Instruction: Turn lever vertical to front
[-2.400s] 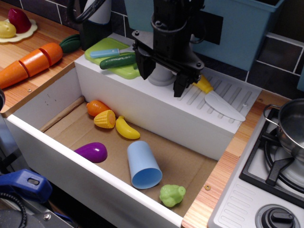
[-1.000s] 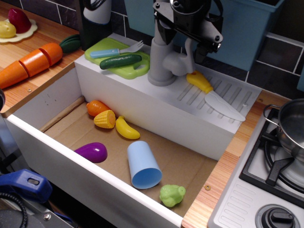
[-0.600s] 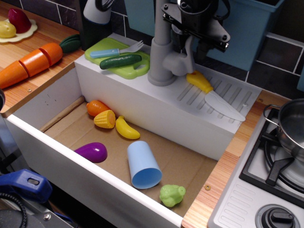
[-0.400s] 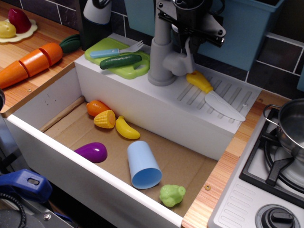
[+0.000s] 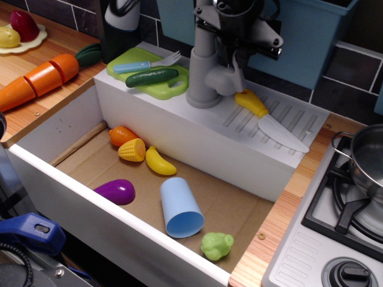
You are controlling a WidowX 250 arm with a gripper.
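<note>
The grey tap column (image 5: 202, 63) stands on its round base on the white sink top. The lever (image 5: 225, 79), a short stubby light-grey arm with a rounded end, juts from the column toward the front right. A thin pale upright piece (image 5: 239, 61) rises from it. My black gripper (image 5: 245, 51) hangs just above the lever at the top of the view. Its fingers stand apart on either side of the pale piece. The column's top and the gripper's upper part run out of frame.
A yellow-handled white toy knife (image 5: 269, 119) lies on the ribbed drainer right of the tap. A green board (image 5: 157, 88) with a cucumber and fork is to the left. The open drawer (image 5: 72, 128) holds toy vegetables and a blue cup (image 5: 181, 207). A pot (image 5: 368, 158) sits on the stove.
My gripper rose from low in front of the tap base to above the lever, uncovering it. In the last half second it shifted slightly left. The lever has not visibly moved.
</note>
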